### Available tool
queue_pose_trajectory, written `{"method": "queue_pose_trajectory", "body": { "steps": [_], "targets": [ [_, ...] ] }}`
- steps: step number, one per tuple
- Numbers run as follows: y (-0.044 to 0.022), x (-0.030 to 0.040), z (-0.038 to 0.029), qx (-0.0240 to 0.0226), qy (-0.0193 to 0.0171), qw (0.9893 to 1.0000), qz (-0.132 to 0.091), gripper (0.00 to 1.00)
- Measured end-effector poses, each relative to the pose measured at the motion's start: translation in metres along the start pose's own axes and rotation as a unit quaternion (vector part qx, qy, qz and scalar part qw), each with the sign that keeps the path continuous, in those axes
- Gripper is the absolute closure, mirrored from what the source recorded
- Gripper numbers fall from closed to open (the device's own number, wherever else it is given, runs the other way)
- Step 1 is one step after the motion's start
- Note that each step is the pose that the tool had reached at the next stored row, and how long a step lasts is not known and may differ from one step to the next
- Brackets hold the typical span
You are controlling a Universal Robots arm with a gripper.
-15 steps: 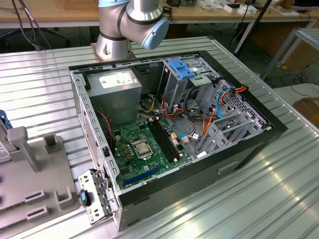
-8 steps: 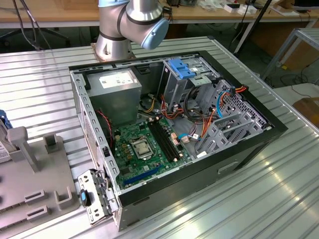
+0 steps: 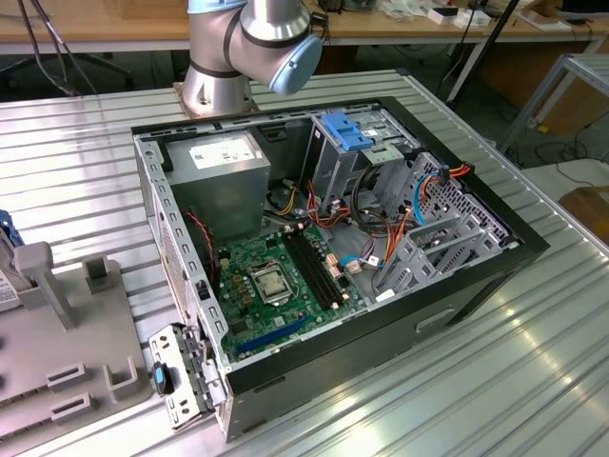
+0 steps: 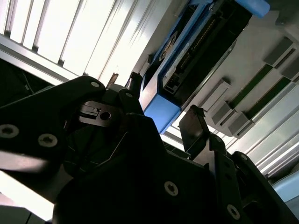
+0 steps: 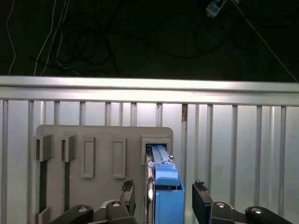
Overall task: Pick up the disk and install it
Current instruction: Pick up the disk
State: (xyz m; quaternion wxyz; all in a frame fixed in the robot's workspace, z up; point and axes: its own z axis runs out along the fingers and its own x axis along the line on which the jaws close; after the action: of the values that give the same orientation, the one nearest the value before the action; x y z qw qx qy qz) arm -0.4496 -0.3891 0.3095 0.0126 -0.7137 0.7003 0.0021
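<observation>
The gripper's (image 4: 164, 98) black body fills the foreground of the second wrist view, with its two fingers reaching forward. The jaws stand wide, one finger on each side of the disk (image 4: 196, 46), and a sliver of daylight shows on both sides, so nothing is clamped yet.

In the first wrist view, the disk (image 5: 167, 196) stands on its thin edge in the end slot of a grey holder (image 5: 103, 140), with its blue bracket facing you. Its long axis runs straight away from the gripper (image 5: 163, 186), in line with the fingers, so the jaws would close across its thickness (the narrow way, not the broad labelled face). It sits centred between the fingers.

In the exterior view, the holder (image 3: 67, 381) lies at the lower left of the frame on the ribbed metal table (image 3: 533, 362), well apart from the open computer case (image 3: 381, 238) in the middle. The arm's (image 3: 252, 38) base stands at upper centre behind the case, and its upper joints run off the top edge.
</observation>
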Motion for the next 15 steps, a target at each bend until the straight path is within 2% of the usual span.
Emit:
{"method": "queue_pose_trajectory", "body": {
  "steps": [5,6,15],
  "targets": [
    [0.0,0.0,0.0012,0.0,0.0,1.0,0.0,0.42],
    [0.0,0.0,0.0013,0.0,0.0,1.0,0.0,0.49],
    [0.0,0.0001,0.0025,0.0001,0.0,1.0,0.0,0.49]
  ]
}}
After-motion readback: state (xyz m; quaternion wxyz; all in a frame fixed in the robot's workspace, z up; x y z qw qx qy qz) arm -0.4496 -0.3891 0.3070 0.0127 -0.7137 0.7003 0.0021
